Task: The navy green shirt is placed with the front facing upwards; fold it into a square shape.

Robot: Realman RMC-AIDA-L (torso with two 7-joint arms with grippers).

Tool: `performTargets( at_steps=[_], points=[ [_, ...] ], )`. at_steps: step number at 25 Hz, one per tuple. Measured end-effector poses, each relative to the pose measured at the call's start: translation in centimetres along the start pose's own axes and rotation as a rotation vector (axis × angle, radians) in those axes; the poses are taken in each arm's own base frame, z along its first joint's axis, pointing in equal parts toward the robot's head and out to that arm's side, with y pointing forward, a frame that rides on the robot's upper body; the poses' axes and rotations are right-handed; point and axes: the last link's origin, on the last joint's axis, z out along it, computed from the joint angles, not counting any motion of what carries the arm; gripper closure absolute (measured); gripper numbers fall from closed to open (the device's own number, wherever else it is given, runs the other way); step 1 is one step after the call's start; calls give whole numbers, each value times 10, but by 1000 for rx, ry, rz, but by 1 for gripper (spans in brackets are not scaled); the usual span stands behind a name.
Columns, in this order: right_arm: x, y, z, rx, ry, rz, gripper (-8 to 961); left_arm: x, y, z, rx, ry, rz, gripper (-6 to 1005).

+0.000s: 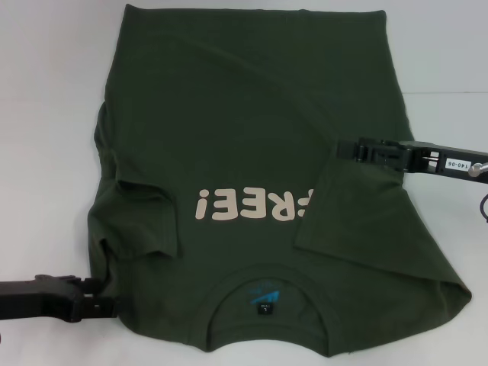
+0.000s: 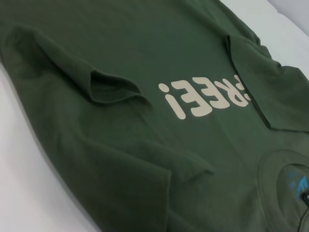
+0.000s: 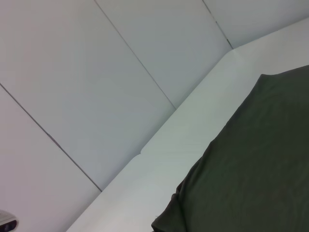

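Note:
The navy green shirt lies flat on the white table, front up, with its collar and blue neck label nearest me. The cream lettering reads upside down. The shirt's right sleeve side is folded inward as a flap that covers the first letter. The left sleeve is creased inward in a loose fold. My right gripper is over the shirt at the top corner of that flap. My left gripper is at the shirt's near left edge, beside the shoulder. The left wrist view shows the lettering and both folds.
The white table shows to the left, right and far side of the shirt. The right wrist view shows the shirt's edge, the table's rim and pale wall panels behind it.

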Motion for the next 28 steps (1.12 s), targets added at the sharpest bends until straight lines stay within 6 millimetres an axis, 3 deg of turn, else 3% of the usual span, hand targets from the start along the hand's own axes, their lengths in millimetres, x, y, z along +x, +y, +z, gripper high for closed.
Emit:
performTargets(
  at_steps=[12,21,28],
  points=[
    [-1,0,-1,0,-9,-1,38,8,-1,4,17,0,13,145],
    [-1,-1,-3,4,-19,2,39,12,-1,7,26,-18,35,335],
    [-3,-2,-5,8,-24,2,40,13,-2,6,33,-20,34,663]
  ],
)
